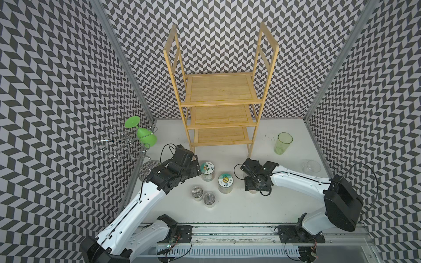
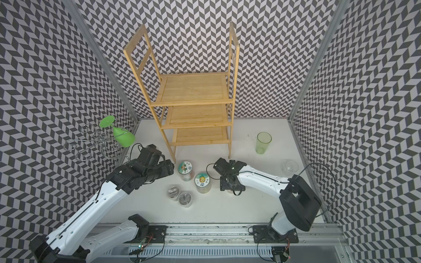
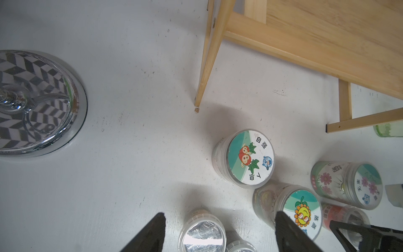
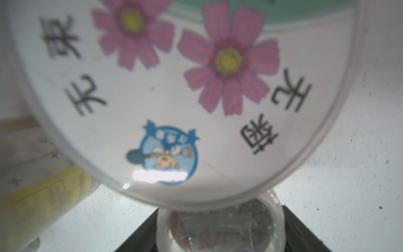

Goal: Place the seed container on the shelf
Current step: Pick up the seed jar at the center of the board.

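Clear seed container (image 4: 220, 234) between right tool's open fingers — shelf (image 1: 218, 91) near.

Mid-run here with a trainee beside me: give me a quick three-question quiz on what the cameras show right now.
1. How many boards has the shelf?
2. True or false: a jar already stands on the shelf.
3. What sits between the right fingers? A) strawberry-lid jar B) small jar C) green cup
Key: 1 three; 2 false; 3 B.
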Controlling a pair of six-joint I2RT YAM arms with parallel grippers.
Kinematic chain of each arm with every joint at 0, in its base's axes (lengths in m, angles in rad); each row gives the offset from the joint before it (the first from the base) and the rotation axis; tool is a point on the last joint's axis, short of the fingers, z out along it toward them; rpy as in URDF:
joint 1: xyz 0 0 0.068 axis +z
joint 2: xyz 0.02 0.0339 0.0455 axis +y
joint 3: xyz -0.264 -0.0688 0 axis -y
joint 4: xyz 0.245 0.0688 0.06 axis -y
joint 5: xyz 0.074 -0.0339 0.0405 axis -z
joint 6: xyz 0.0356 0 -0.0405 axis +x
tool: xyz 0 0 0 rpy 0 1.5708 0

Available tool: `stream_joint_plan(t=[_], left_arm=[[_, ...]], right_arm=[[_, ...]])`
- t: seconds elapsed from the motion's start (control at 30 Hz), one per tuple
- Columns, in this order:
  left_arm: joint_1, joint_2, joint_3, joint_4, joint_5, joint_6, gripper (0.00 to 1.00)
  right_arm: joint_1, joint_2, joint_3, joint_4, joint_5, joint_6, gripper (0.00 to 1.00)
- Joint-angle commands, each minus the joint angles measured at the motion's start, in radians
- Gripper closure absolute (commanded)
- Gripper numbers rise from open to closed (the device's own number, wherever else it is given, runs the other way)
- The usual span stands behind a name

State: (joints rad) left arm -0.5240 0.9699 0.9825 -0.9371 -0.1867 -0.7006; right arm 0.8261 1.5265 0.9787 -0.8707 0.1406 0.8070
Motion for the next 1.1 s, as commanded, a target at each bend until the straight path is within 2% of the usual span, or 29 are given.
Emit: stream_joint_plan(t=[0.0,0.27,0.53,0.73,0.9,1.07], left_arm=[[-0.003,-0.019,0.024,-0.009,-0.007,0.004,0.20],[-0.004,-0.027,0.039,-0.029,-0.014,0.008,0.20],[-0.005,-0.051,0.064,-0.056,0.016,0.044,0.20],[-0.007,-0.140,0.048,0.029,0.160,0.193,0.20],[-0.018,-0.275,-0.011,0.171,0.288,0.398,0.22],[-0.020,-0.305,-0.012,0.237,0.426,0.475,0.22]], right_arm=[[-0.010,-0.002,-0.011,0.018,0.013,-0.005,0.24],[-0.012,-0.046,0.020,-0.044,0.002,-0.011,0.31],[-0.010,-0.113,0.107,-0.178,-0.059,-0.026,0.32],[-0.010,-0.158,0.203,-0.304,-0.124,-0.061,0.34],[-0.011,-0.145,0.322,-0.398,-0.197,-0.109,0.34],[-0.013,-0.124,0.426,-0.453,-0.258,-0.155,0.35]])
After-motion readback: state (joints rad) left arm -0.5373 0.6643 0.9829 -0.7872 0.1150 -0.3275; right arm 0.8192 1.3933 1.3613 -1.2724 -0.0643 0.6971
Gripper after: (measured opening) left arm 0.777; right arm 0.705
